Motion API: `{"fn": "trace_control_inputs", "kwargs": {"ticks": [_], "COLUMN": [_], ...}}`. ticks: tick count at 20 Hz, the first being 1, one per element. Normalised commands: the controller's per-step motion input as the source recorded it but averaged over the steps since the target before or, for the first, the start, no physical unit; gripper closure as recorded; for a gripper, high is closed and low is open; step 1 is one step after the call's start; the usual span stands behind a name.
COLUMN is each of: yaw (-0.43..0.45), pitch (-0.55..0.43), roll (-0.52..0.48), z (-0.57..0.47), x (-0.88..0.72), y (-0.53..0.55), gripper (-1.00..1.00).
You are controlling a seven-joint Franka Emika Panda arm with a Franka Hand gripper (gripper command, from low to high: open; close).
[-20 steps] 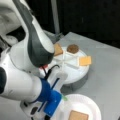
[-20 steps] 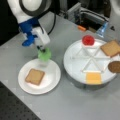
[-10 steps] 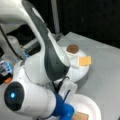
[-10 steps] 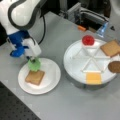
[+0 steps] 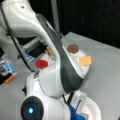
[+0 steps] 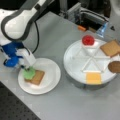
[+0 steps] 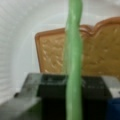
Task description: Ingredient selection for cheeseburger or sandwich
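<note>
In a front view my gripper (image 6: 26,68) hangs low over the left side of a small white plate (image 6: 51,75), shut on a green lettuce piece (image 6: 29,73). The lettuce touches or nearly touches the left edge of a brown toast square (image 6: 38,77) lying on that plate, the start of the sandwich. The wrist view looks along the lettuce (image 7: 73,57) edge-on, with the toast (image 7: 52,56) right behind it on the plate (image 7: 17,50). In a front view my own arm hides the gripper, and only the plate's rim (image 5: 96,110) shows.
A round divided white tray (image 6: 75,60) holds a red tomato disc (image 6: 88,40), another toast square (image 6: 111,48), a brown patty (image 6: 115,66) and a yellow cheese square (image 6: 93,78). Patty (image 5: 73,48), cheese (image 5: 85,60) and tomato (image 5: 41,64) also show beside my arm. Equipment stands behind.
The arm has come down and toward the front view's left with the lettuce, from above the plate's far edge to the toast's left side.
</note>
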Motion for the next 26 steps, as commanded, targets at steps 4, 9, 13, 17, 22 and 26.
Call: {"fn": "trace_control_inputs", "kwargs": {"ticks": [4,9,13,17,22,26], "yaw": [0.280,0.248,0.233,0.226,0.234,0.227], "pitch": [0.194,0.197,0.184,0.143,0.122,0.078], "roll": [0.043,0.044,0.066,0.118,0.165,0.182], "z": [0.11,0.09,0.06,0.00,-0.02,-0.02], "x": [0.27,0.25,0.22,0.20,0.16,0.13], "y": [-0.10,-0.08,-0.04,-0.04,-0.08,-0.15], "gripper": [1.00,1.00,1.00,1.00,1.00,1.00]}}
